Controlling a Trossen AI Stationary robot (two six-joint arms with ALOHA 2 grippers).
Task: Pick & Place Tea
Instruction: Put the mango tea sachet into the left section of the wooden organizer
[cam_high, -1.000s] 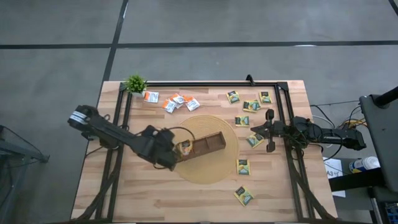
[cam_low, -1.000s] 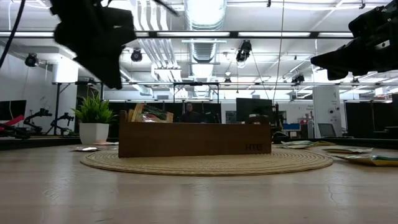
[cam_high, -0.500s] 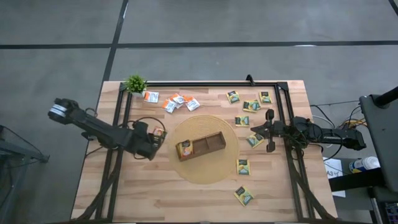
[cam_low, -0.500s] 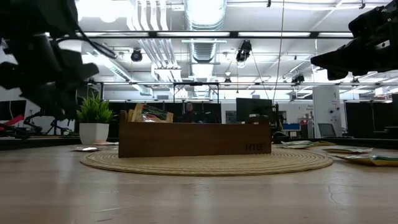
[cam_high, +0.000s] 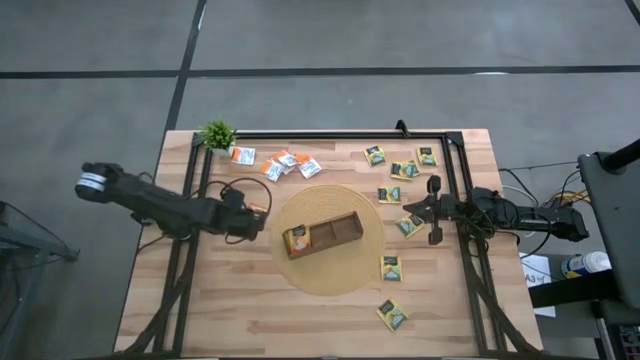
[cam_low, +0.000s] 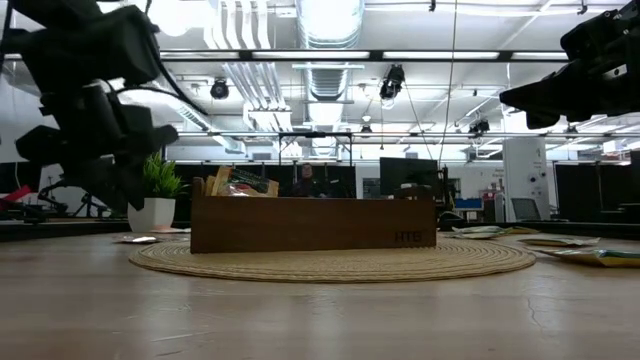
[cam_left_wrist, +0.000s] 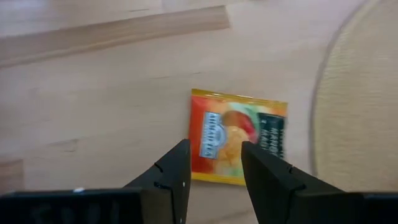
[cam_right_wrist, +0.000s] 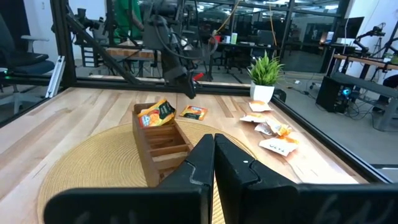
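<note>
Left of centre in the high view, just off the left edge of the round mat (cam_high: 340, 275), my left gripper (cam_high: 252, 218) now hangs over bare wood. A second ago it was over the left end of the tray (cam_high: 335, 232); half a second ago it had already pulled back off the mat, and since then it has edged a little toward the top of the frame and steadied. What it left behind is a sachet (cam_high: 296, 240) standing in the tray's left compartment, so I take that placement as done.

In my left wrist view the fingers (cam_left_wrist: 177, 168) are partly apart and hold nothing. Between and just beyond them an orange sachet (cam_left_wrist: 233, 127) lies flat on the table, close to the mat's rim. I read this as the line-up for the next pick: I am above it, not yet touching it.

My right gripper (cam_high: 408, 211) has not moved: it waits at the right of the frame, closed and empty, among the green sachets (cam_high: 400, 168).

More orange-and-white sachets (cam_high: 285, 163) lie along the top left of the table, and others lower right, so most of the tea is still to be moved.
</note>
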